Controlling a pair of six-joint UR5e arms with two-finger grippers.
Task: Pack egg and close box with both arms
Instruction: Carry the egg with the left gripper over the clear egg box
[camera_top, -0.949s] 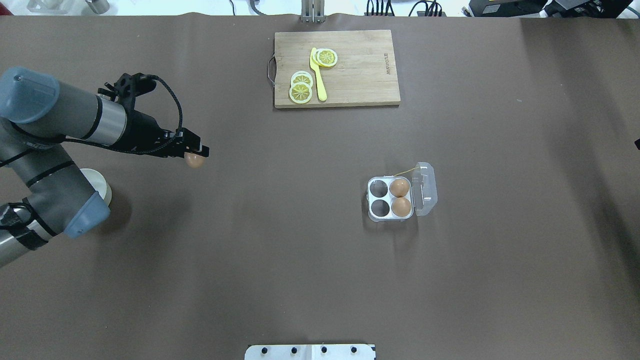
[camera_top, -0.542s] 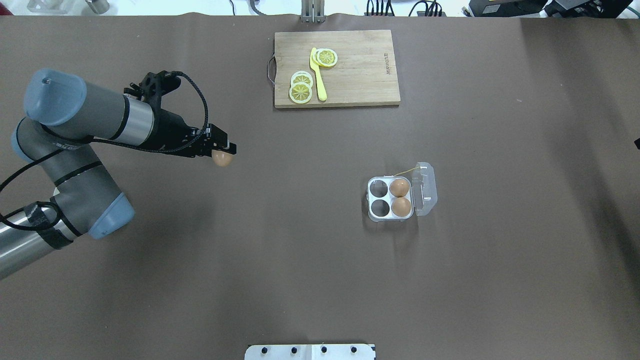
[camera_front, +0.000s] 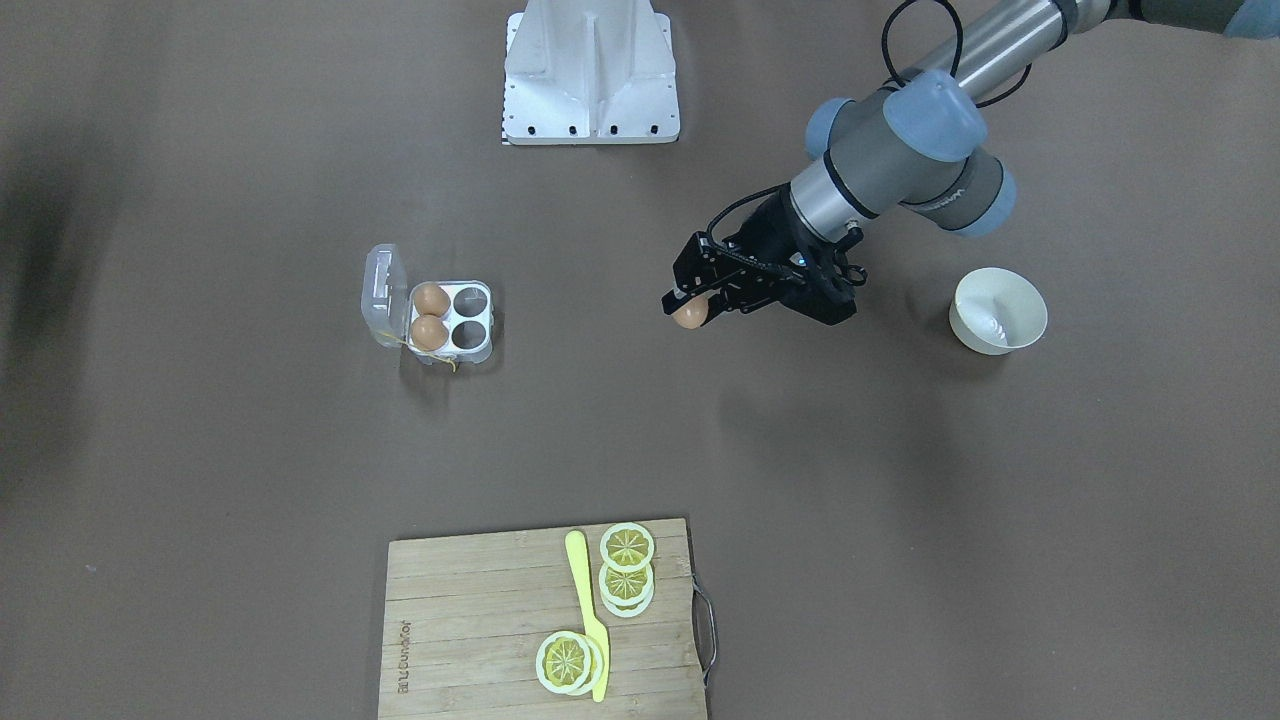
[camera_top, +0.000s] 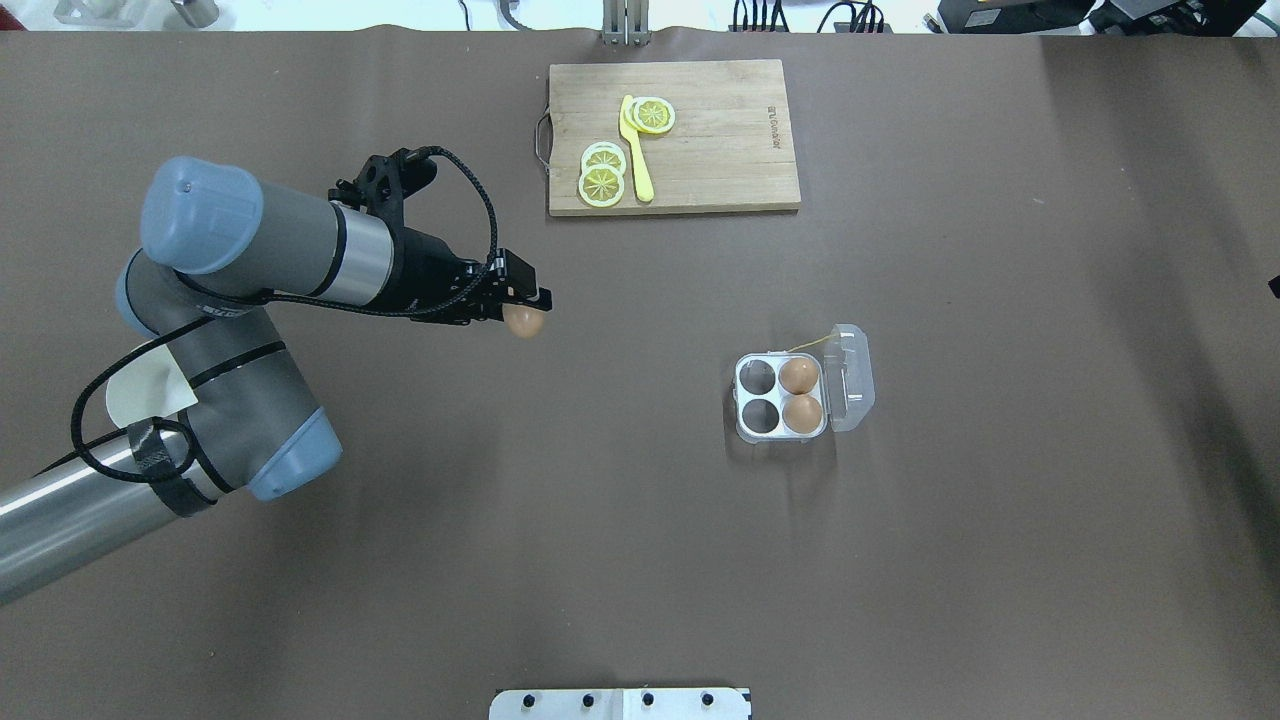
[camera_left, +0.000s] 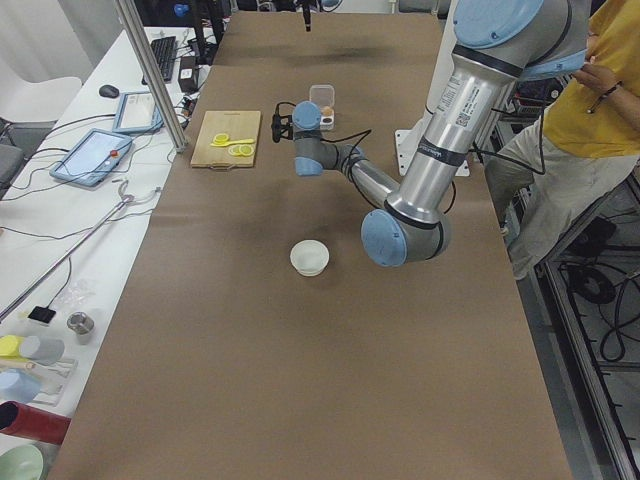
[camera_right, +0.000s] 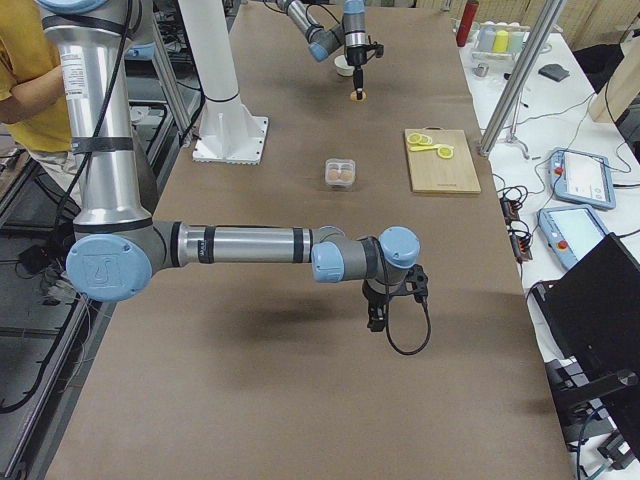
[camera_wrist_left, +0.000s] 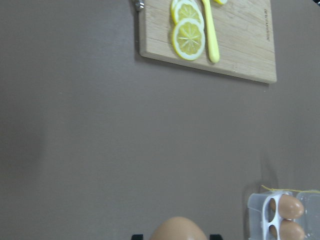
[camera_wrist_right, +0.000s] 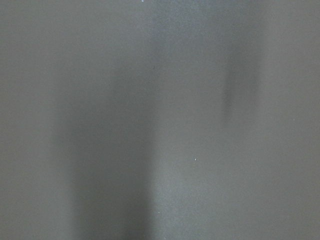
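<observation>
Egg (camera_top: 525, 324) smooth, orange-brown, oval; clamped in left claw (camera_top: 528, 312).

No legible text
The cutting board (camera_top: 715, 160) bears a small brand mark (camera_top: 771, 126) near one edge, its letters too small to read.

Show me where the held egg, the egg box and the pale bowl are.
held egg (camera_top: 525, 323), overhead exterior view, on its exposed shell.
egg box (camera_top: 758, 394), overhead exterior view, on the white tray between the empty cups.
pale bowl (camera_front: 985, 300), exterior front-facing view, on its inner wall.
</observation>
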